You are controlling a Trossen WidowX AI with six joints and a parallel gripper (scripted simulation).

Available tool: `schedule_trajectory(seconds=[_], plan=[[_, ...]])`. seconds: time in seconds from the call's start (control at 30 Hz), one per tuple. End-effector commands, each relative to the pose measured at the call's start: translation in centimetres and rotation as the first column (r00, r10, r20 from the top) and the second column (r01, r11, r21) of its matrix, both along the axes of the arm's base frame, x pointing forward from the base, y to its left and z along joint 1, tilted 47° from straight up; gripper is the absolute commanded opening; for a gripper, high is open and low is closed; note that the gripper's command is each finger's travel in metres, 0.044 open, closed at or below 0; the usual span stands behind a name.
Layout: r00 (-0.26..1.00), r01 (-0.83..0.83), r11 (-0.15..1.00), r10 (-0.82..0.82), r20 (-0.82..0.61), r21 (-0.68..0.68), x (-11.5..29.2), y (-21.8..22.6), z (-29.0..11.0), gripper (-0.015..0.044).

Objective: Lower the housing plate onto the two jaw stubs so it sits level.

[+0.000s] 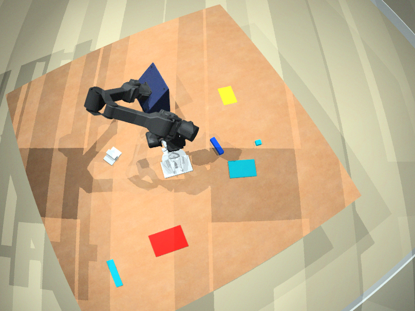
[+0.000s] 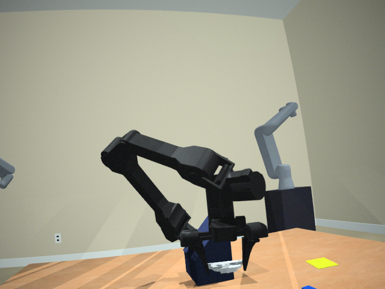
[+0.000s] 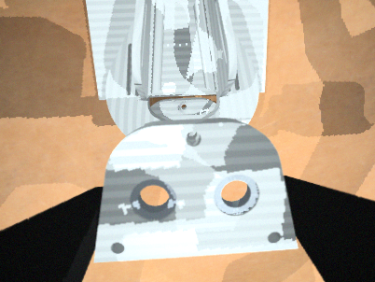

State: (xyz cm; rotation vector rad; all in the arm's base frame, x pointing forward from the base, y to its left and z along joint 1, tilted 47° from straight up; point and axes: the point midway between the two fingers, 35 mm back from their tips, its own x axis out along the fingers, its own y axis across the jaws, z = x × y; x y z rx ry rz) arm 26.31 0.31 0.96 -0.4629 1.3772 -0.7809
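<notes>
The white housing plate (image 3: 196,154) has a rounded front edge and two round holes. My gripper (image 3: 191,190) (image 2: 226,271) is shut on it, with one black finger at each side edge. Beyond the plate's rounded edge is the white base (image 3: 259,47) (image 1: 188,168) on the table. Two long white jaws, the left jaw (image 3: 145,61) and the right jaw (image 3: 224,65), stand side by side on the base. The plate covers the near end of the base in the wrist view. The jaw stubs and any gap under the plate are hidden.
A small white stepped block (image 1: 112,155) lies left of the base. A blue bar (image 1: 217,146), a teal rectangle (image 1: 242,168) and a small cyan cube (image 1: 258,142) lie right. The dark blue arm mount (image 1: 154,83) stands behind. A red rectangle (image 1: 168,240) lies in front.
</notes>
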Motion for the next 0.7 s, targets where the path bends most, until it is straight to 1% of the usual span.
schedule_trajectory(seconds=[0.0,0.67], plan=[[1.000,0.002,1.000,-0.002,0.001,0.005,0.0,-0.2,-0.3,0.0351],[1.000,0.002,1.000,-0.002,0.002,0.005,0.2,-2.5,-2.6,0.0351]])
